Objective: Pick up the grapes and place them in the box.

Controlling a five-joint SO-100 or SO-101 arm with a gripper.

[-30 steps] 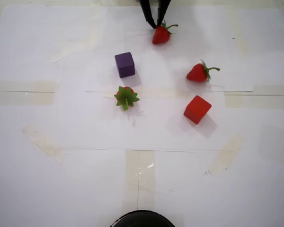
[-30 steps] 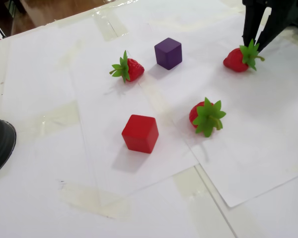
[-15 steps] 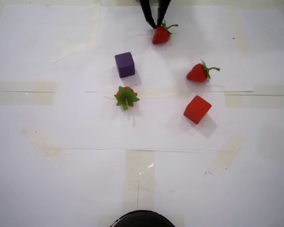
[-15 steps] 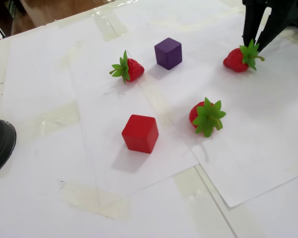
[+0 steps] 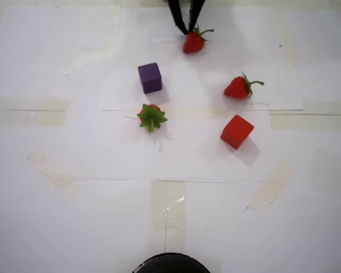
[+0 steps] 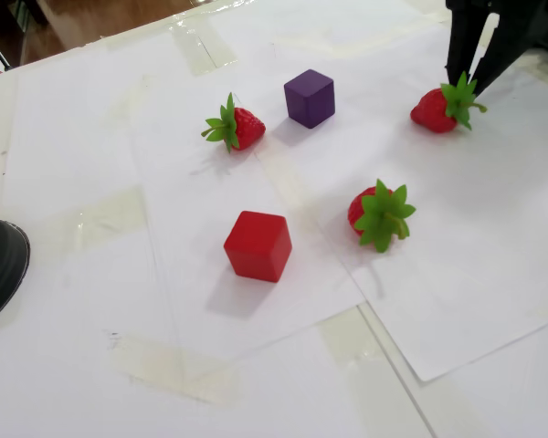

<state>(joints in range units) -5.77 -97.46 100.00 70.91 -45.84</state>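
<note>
White-papered bench (image 5: 74, 227): the tool (image 5: 185, 27) stands closed at a strawberry (image 5: 192, 42); grapes and box unseen, so searching comes next.

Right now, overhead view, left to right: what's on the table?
Purple cube → strawberry with its leafy cap facing up → strawberry by the gripper → red cube → strawberry on the right. No grapes or box visible.
</note>
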